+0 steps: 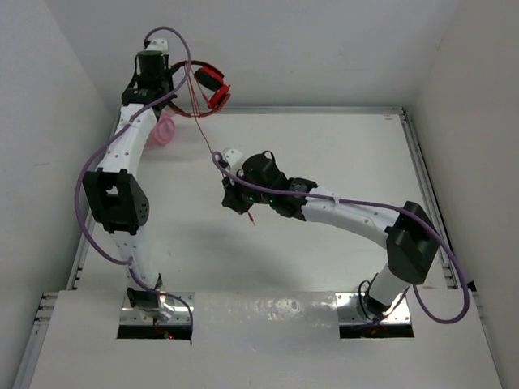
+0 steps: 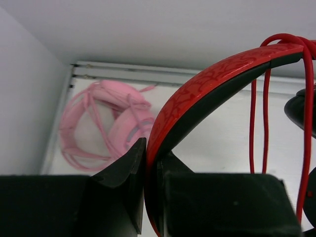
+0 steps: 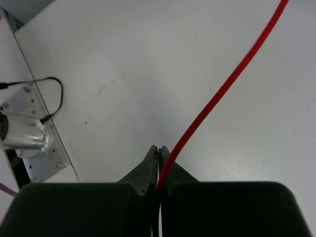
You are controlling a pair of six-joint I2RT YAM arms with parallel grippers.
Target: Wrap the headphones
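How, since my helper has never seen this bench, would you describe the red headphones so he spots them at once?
Go to the far left corner of the white table, where the left gripper is raised. It clamps the headphones by their red-and-black headband, their thin red cable running to the right gripper. Unlike the pink bundle lying nearby, they are red and held.

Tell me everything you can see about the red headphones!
The headphones are red and held up in the air. Their headband looks like shiny plastic, red with a crackle pattern outside and black inside, and the left gripper is shut on it. Round red earcups hang from it. The thin red cable loops over the band and stretches to the right gripper, which pinches it.
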